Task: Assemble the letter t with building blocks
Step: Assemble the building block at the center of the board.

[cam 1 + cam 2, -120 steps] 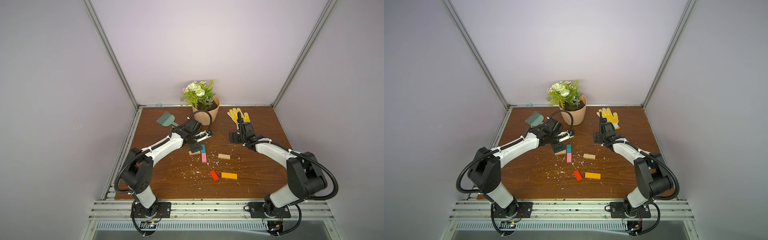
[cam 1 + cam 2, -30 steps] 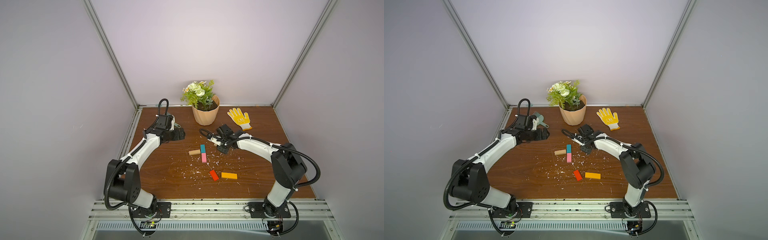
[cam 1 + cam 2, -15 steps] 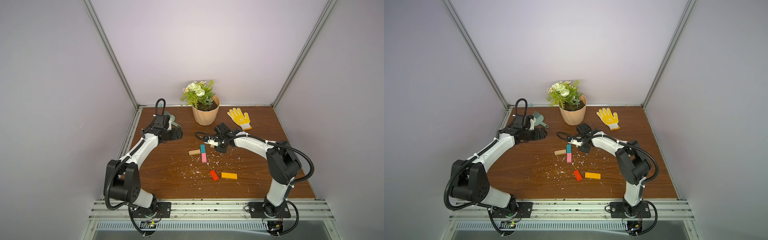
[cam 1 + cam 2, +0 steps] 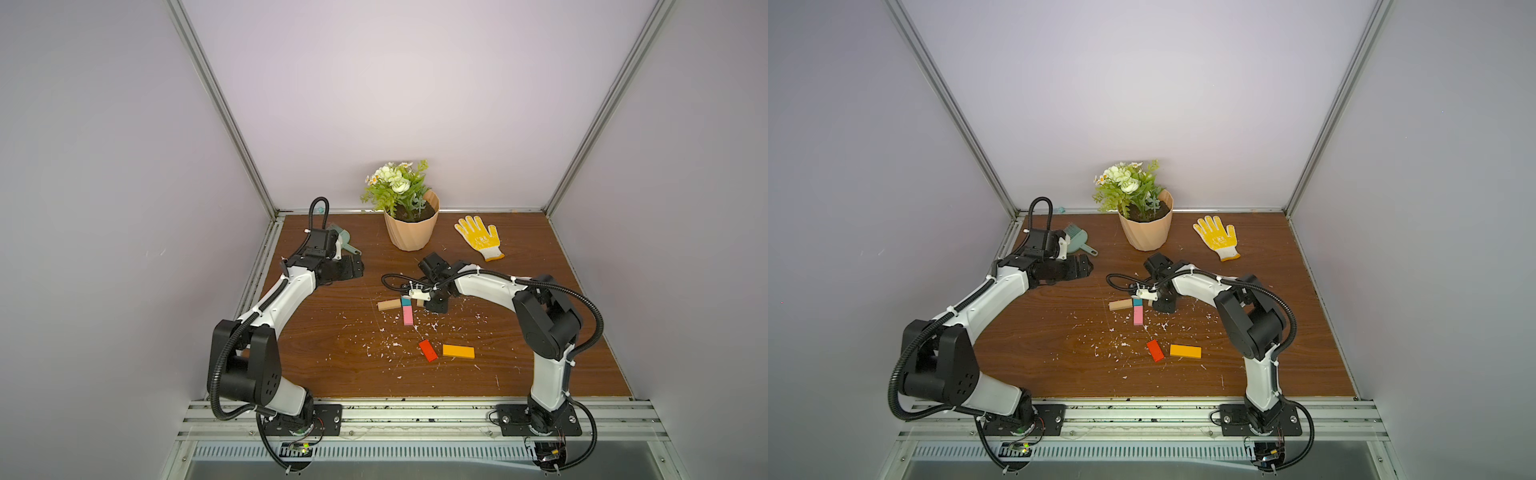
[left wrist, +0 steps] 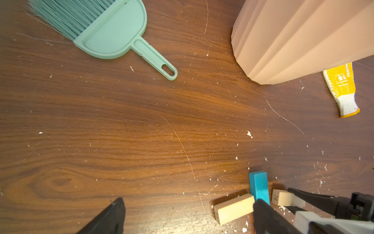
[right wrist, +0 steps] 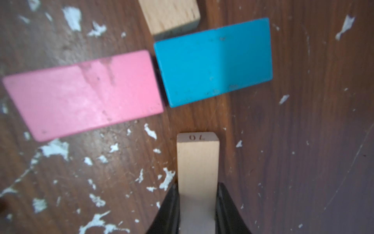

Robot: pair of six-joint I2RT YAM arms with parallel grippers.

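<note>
The right arm stretches low over the brown wooden table, right gripper clamped on a plain tan wooden bar, its long axis aimed end-on at the flat teal block just beside it, while the left gripper gapes empty

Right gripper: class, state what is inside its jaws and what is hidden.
A tan block is clamped in the right gripper, numbered end toward the teal block. Its rear end is hidden between the jaws.
</note>
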